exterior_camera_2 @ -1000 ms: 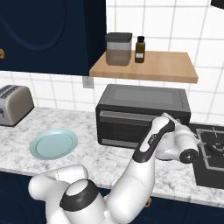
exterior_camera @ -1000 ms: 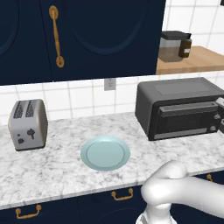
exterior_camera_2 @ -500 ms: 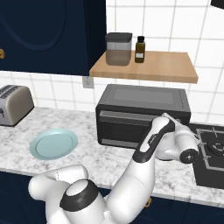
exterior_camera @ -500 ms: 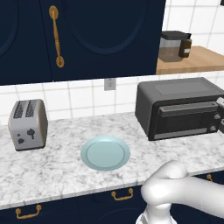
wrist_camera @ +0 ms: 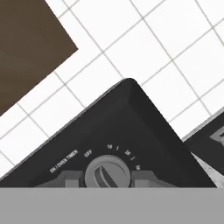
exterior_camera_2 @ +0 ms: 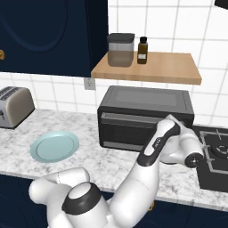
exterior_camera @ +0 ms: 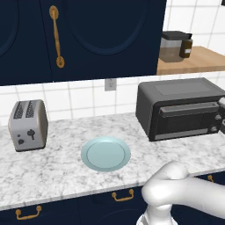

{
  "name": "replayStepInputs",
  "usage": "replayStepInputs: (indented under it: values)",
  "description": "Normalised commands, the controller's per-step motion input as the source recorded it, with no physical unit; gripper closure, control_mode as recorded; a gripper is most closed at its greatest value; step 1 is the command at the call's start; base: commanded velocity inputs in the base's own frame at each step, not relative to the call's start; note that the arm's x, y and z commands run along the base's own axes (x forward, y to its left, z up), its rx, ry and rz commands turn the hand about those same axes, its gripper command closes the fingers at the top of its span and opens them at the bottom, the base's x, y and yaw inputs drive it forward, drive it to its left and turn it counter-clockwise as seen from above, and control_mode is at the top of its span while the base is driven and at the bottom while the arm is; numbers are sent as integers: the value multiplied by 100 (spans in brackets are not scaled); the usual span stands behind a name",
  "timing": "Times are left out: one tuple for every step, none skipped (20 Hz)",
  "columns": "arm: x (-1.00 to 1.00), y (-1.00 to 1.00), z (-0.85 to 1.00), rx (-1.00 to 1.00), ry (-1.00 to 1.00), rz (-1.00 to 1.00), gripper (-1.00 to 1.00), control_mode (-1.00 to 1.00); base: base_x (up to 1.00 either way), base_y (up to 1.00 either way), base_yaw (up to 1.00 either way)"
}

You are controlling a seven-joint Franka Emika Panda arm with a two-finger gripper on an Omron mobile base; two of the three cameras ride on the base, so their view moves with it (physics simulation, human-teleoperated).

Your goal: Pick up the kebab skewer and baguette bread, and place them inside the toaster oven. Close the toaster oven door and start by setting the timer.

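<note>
Grey timer knob (wrist_camera: 107, 174) on the toaster oven (exterior_camera_2: 144, 117) sits between the tool's (wrist_camera: 107, 177) fingertips, apparently clamped.

Hand view: on toaster oven (wrist_camera: 131, 127) front panel, white print above timer knob (wrist_camera: 107, 173). Reads "ON / OVEN TIMER", then "OFF", followed by small scale numerals around the dial, blurred, not legible with certainty. No other legible text.
</note>
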Motion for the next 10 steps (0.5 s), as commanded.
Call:
replayStepInputs:
  values:
    - [0, 0, -12, 24, 0, 0, 100, -100, 0, 0, 0]
    - [0, -3, -15, 25, 0, 0, 100, -100, 0, 0, 0]
    - [0, 0, -19, 24, 0, 0, 100, -100, 0, 0, 0]
    - [0, 0, -17, 23, 0, 0, 100, -100, 0, 0, 0]
    - [0, 0, -18, 23, 0, 0, 100, -100, 0, 0, 0]
    - [0, 0, -14, 23, 0, 0, 100, -100, 0, 0, 0]
    - [-2, 0, -13, 22, 0, 0, 100, -100, 0, 0, 0]
    - [-2, 0, -11, 24, 0, 0, 100, -100, 0, 0, 0]
    - [0, 0, -10, 27, 0, 0, 100, -100, 0, 0, 0]
    - [0, 0, -11, 27, 0, 0, 100, -100, 0, 0, 0]
